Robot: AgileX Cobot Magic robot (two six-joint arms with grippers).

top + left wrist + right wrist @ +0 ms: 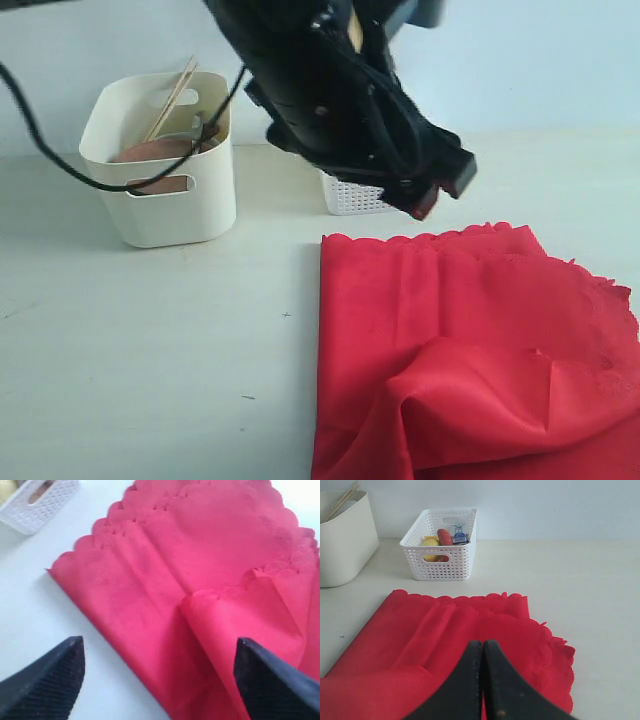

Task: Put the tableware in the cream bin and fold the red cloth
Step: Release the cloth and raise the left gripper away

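The red cloth (470, 330) lies spread on the right half of the pale table (150, 350), its scalloped edge towards the white lattice basket (442, 555) at the back. It is not flat. Long creases run down it, and at the near side a big flap is turned over onto the rest in a loose, puffy fold.

From the left wrist view, the left gripper (157, 642) hangs above the cloth with its jaws spread wide and nothing between them. One black ribbed finger (55, 680) sits over bare table just beside the cloth's straight edge, and the other is over the turned-over flap. The cloth's edge and a crease lie in the gap below, and neither finger touches the fabric that I can see.

The right gripper (482, 644) is clenched, its two fingers pressed flat together with no fabric showing between them. It points across the cloth towards the basket, with red fabric under and around the tips. It is held well above the cloth.

Well to the left stands the cream bin (165, 200), apart from both the cloth and the basket. Chopsticks (172, 98) poke up out of it and a brown wooden plate (150, 152) leans inside.
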